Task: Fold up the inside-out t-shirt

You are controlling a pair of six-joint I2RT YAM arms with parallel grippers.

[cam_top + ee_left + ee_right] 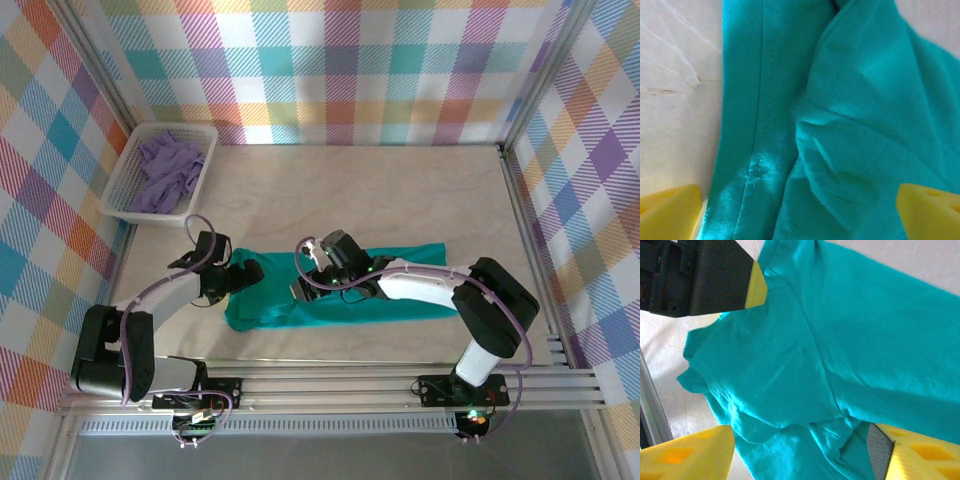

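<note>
Fig.: inside-out t-shirt point(285, 312) as long narrow teal band across near-centre counter point(350, 190), running L–R, bunched at L end.

Left gripper point(232, 278) at bunched L end; jaws spread wide, cloth below, nothing pinched. Right gripper point(305, 288) just R of it, over band's L-centre; jaws likewise apart, no cloth betw. them. Contact w/ cloth: cannot tell.

Step in hand (judged): fresh grasp for next fold.
- Pick one clear edge each, not the rumpled heap: L onto stitched hem point(762, 110), R along seam line point(812, 340).
- Pinch all layers together and lift just enough to clear.
- Keep cloth taut betw. the two holds, then lay over flat.

Edges & room:
- Grippers close together, so risk of finger clash. Spread the holds apart or approach one at a time.
- Wide bare counter beyond band, toward back wall: best direction for swinging cloth.
- Near side tight: frame rail point(400, 380) not far off band's front edge.
- Basket point(120, 200) w/ lavender garment point(165, 170) at far-L corner, well apart from shirt. Keep L-arm sweeps short of it.
</note>
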